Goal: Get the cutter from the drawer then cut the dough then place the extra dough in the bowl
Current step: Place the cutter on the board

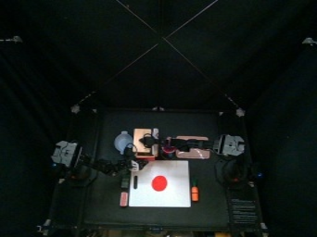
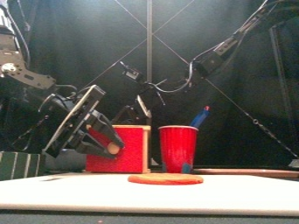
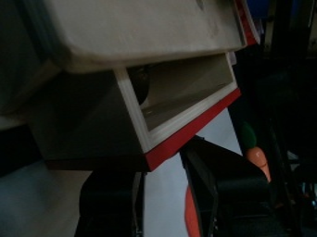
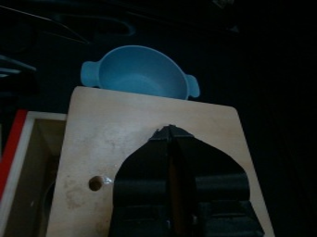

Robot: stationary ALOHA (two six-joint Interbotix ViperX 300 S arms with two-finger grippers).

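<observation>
Two jaws of left gripper [image 3: 158, 176] stand apart, empty, just before the open red drawer front [image 3: 188, 132] at frame centre. Right gripper [image 4: 171, 139] is closed, pressing on the wooden box [image 4: 136, 116] top. Cutter [image 3: 141, 85] is a dim curve inside the drawer, upper middle. Likely light, stiff, slick metal; pinch the wire handle.

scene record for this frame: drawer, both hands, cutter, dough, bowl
drawer: red drawer front of pale wooden box stands pulled out
left hand: at the drawer front, jaws open
right hand: on the box top, jaws shut
cutter: cannot tell; not clearly seen in the drawer
dough: flat red dough disc, uncut, on white cutting board
bowl: blue-grey bowl beside the box, empty
</observation>
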